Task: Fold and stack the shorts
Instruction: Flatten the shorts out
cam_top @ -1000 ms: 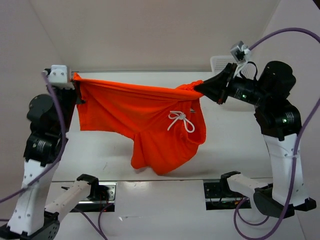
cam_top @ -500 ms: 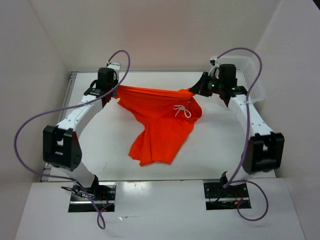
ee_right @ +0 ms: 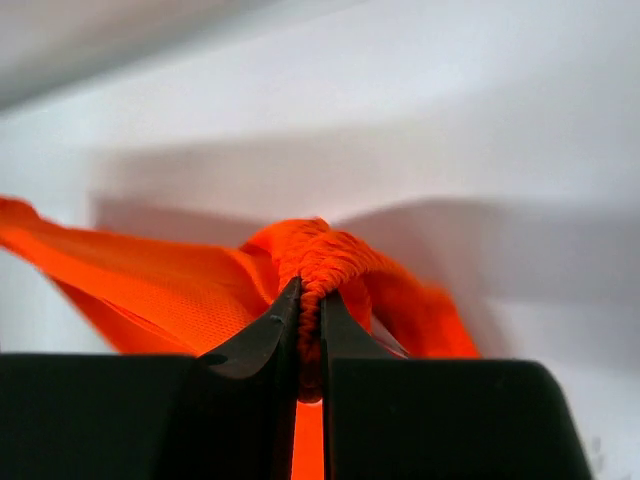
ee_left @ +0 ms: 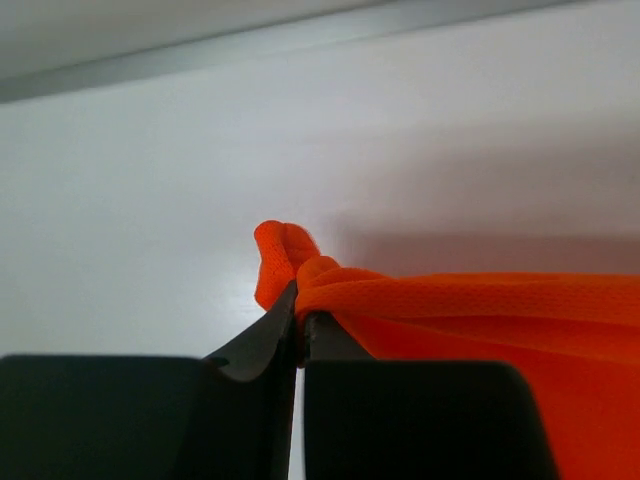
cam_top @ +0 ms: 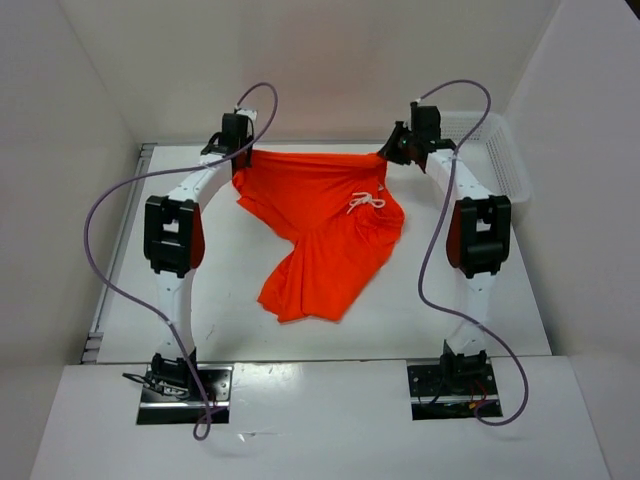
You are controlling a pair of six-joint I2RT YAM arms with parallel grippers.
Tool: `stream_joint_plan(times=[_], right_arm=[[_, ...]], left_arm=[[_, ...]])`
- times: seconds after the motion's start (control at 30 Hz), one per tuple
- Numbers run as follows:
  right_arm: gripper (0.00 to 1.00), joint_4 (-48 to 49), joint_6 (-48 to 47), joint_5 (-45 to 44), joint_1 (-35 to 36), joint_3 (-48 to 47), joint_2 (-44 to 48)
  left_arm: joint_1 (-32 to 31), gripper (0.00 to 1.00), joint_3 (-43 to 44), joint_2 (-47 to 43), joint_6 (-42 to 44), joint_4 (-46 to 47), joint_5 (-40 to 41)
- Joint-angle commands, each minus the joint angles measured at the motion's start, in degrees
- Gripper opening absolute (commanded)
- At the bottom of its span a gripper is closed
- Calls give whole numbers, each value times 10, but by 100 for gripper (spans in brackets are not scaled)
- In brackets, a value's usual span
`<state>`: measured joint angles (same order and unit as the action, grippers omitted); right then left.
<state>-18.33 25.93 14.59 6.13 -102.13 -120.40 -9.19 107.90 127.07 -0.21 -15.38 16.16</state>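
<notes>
The bright orange shorts (cam_top: 325, 230) are stretched along one side across the far part of the table, and one leg trails toward me onto the white surface. A white drawstring (cam_top: 366, 202) lies on the front near the right end. My left gripper (cam_top: 240, 155) is shut on the left corner of the shorts (ee_left: 300, 285). Pinching the bunched waistband end at the right (ee_right: 315, 270) is my right gripper (cam_top: 392, 155), also shut. Both arms reach far out, close to the back wall.
A white plastic basket (cam_top: 490, 155) stands at the far right by the right arm. The back wall runs just behind both grippers. Purple cables loop above each arm. White table surface (cam_top: 200, 300) lies on the near side of the shorts.
Both arms have stretched away from me toward the back wall, carrying the shorts with them. The fabric came down from hanging in the air, and one leg now rests on the table.
</notes>
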Motion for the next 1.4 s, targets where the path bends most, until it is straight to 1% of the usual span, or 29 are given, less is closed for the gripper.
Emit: stream_joint_plan(times=[0.0,0.03,0.07,0.1,0.13,0.17,0.23,0.27,0.3,0.33,0.37,0.43,0.47,0.5,0.53,0.57,0.6,0.63,0.7,0.77,0.83,0.93,1.0,1.1,1.13,1.23,1.27,1.3,1.37], right_arm=[[42,-21,25,-146,5,-183,-65],[43,-29,25,-147,5,-215,-81],[76,-36,6,-169,11,-240,-94],[86,-43,6,-179,17,-270,-105],[95,-43,6,-179,17,-270,-105],[98,-43,6,-171,17,-270,-92],[99,-49,0,-160,17,-236,-54],[99,-49,-7,-160,17,-220,-38],[99,-49,-21,-160,17,-184,-8],[99,-49,-31,-160,17,-164,7],[99,-49,-41,-160,17,-143,22],[96,-49,-70,-166,17,-71,66],[94,-41,-81,-166,17,-17,81],[90,-41,-92,-166,17,11,93],[87,-24,-123,-166,17,39,118],[84,-18,-140,-166,17,92,128],[78,-18,-155,-172,17,114,135],[75,-6,-177,-172,17,134,149],[75,1,-207,-165,17,180,155],[75,9,-238,-158,17,205,155],[78,15,-253,-158,17,213,155],[79,21,-265,-163,17,220,141],[81,26,-271,-163,17,225,136],[84,31,-271,-169,17,238,136],[85,31,-271,-169,17,246,136],[86,31,-265,-169,17,261,131],[86,31,-265,-169,17,261,123],[86,31,-265,-162,17,261,116],[86,31,-265,-140,17,261,111]], left_arm=[[1,4,160,62,2,9,16],[1,14,204,83,2,-4,16],[1,35,254,126,2,-58,24],[1,63,313,149,2,-102,24],[1,71,377,170,2,-203,-1],[1,75,500,206,2,-248,-9],[1,78,607,232,2,-339,-45],[1,81,662,256,2,-432,-100],[1,88,687,242,2,-461,-118],[7,88,658,219,2,-501,-144],[14,88,640,189,2,-530,-217],[20,90,604,159,2,-592,-278],[20,90,546,132,2,-592,-285],[20,90,470,102,2,-585,-306],[20,90,378,20,2,-525,-306],[20,90,164,-30,2,-476,-301],[-2,90,54,-82,2,-374,-280],[-13,92,-46,-175,2,-330,-266],[-49,94,-233,-229,2,-281,-233],[-49,94,-261,-228,2,-280,-243],[-42,94,-293,-221,2,-275,-259],[-42,95,-339,-228,2,-219,-242],[-42,95,-352,-222,2,-201,-242],[-49,95,-352,-208,2,-201,-278],[-54,93,-352,-203,2,-201,-298],[-61,75,-357,-184,2,-207,-326],[-68,67,-357,-179,2,-207,-336],[-73,55,-357,-168,2,-221,-343],[-73,50,-357,-162,2,-238,-374]])
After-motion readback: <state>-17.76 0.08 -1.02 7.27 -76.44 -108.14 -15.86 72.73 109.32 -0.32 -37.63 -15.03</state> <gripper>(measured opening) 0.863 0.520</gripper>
